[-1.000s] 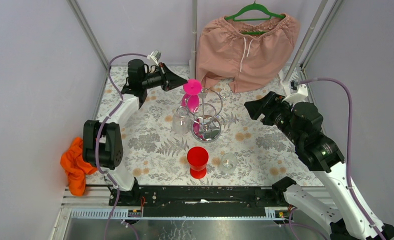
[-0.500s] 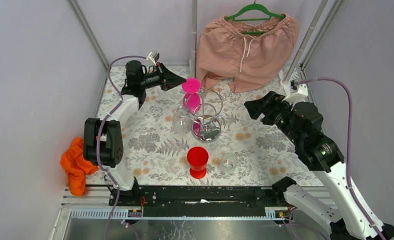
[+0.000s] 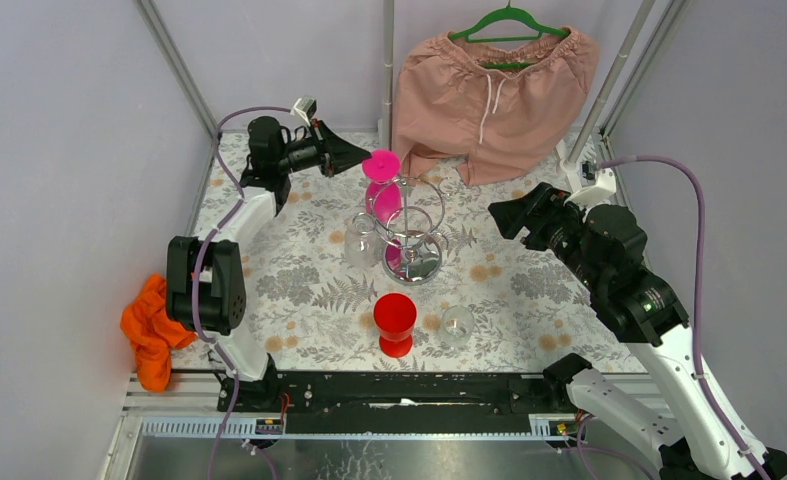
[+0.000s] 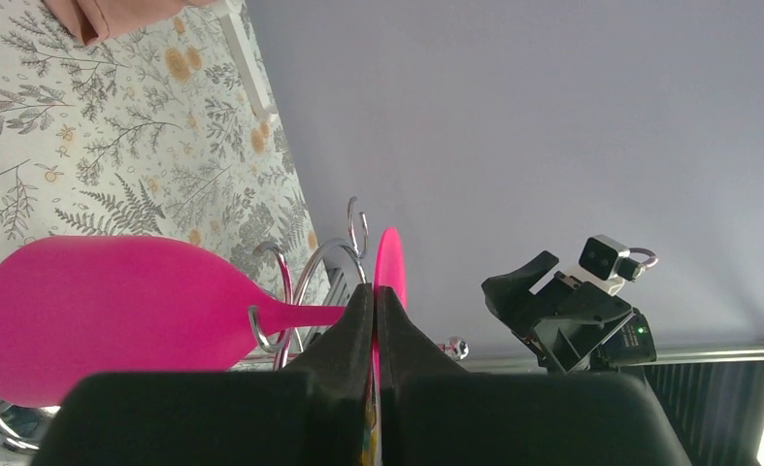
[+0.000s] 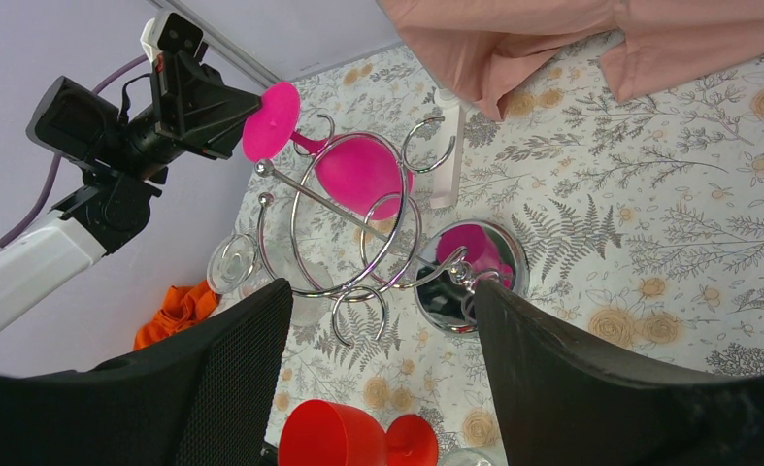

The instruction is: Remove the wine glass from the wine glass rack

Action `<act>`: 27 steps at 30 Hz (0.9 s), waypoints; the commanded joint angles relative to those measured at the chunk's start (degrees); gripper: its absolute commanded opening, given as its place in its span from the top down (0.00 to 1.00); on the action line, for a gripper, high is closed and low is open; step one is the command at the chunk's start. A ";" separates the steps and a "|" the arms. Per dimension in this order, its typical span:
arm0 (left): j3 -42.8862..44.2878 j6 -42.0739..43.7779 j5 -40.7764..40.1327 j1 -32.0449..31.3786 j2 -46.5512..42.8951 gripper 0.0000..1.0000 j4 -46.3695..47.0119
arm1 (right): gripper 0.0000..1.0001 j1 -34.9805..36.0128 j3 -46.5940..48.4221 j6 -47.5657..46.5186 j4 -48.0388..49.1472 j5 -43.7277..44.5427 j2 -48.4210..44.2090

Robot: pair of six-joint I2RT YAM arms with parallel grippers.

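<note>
**L gripper [image 3: 364,159] clenched on foot of pink wine glass [image 3: 381,166], glass on the rack.**
Glass hung upside down in the chrome wine glass rack [image 3: 414,262] at mid-table: stem thru a top wire loop, bowl below, foot up and tilted toward L arm. L fingertips [image 4: 358,303] pinched the foot's rim. R gripper [image 3: 504,218] hovered w/ jaws spread wide, holding nothing, to the rack's right and well apart from it. Red glass [image 3: 395,320] and clear glass [image 3: 456,322] sat nearer the arm bases.
</note>
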 commanded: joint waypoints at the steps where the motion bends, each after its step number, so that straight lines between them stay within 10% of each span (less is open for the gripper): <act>1: 2.12 -3.18 1.97 0.69 1.30 1.00 4.85 | 0.24 0.21 0.27 -0.17 2.58 -0.49 -0.18; 27: 9.84 -4.22 2.45 3.17 9.15 1.00 2.62 | 0.23 0.25 -0.34 -0.33 4.39 -1.04 2.47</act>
